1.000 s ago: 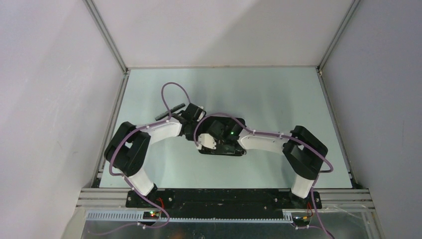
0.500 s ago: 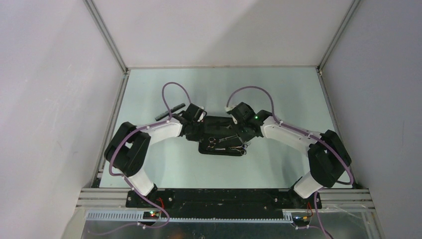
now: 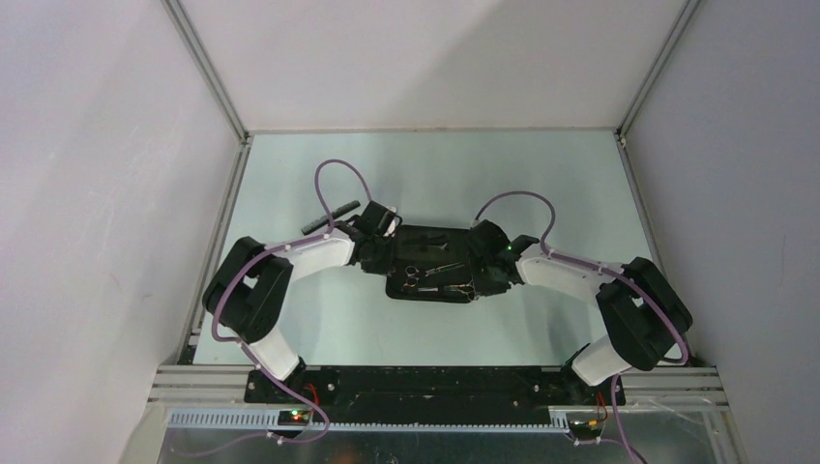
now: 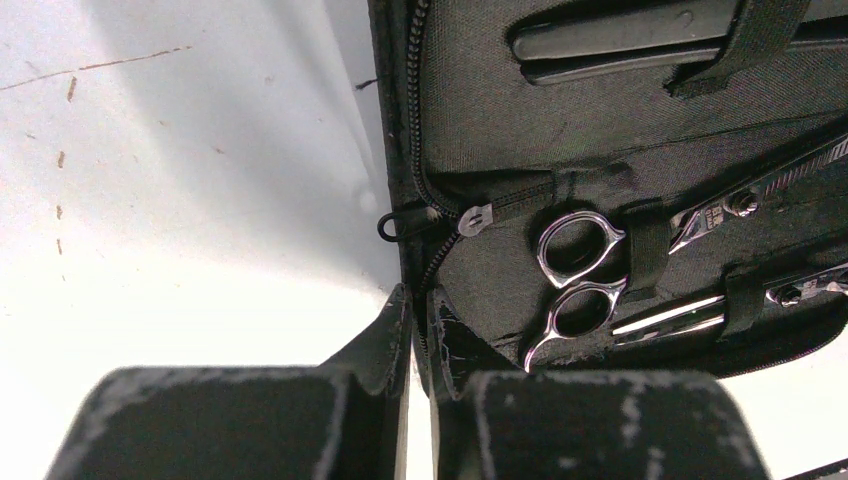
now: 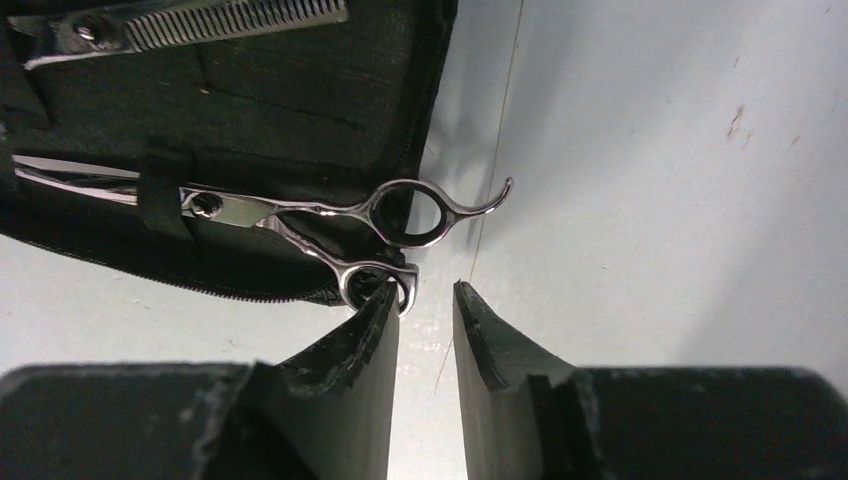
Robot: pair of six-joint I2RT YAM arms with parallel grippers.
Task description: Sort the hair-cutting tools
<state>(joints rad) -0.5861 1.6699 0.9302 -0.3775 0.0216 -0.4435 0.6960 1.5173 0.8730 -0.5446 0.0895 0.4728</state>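
The black pouch [image 3: 435,240] lies open mid-table. Thinning scissors [image 4: 577,272] and plain scissors [image 5: 300,212] sit under its elastic straps; both show in the top view [image 3: 437,274]. Long dark slim pieces [image 4: 620,40] are strapped in its upper part; I cannot tell comb from clips. My left gripper [image 4: 420,322] is shut on the pouch's zipper edge [image 4: 412,150] at its left side. My right gripper [image 5: 425,300] is a little open and empty at the pouch's right edge, its left fingertip [image 5: 378,312] by the plain scissors' lower ring.
A slim dark straight piece [image 3: 329,215] lies on the pale table [image 3: 541,184] beyond my left forearm. Metal rails [image 3: 218,222] and grey walls bound the table. Purple cables loop above both wrists.
My right arm swung off the pouch to the right, uncovering the scissors, then came down to the pouch's right edge. My left arm and the pouch have not moved.
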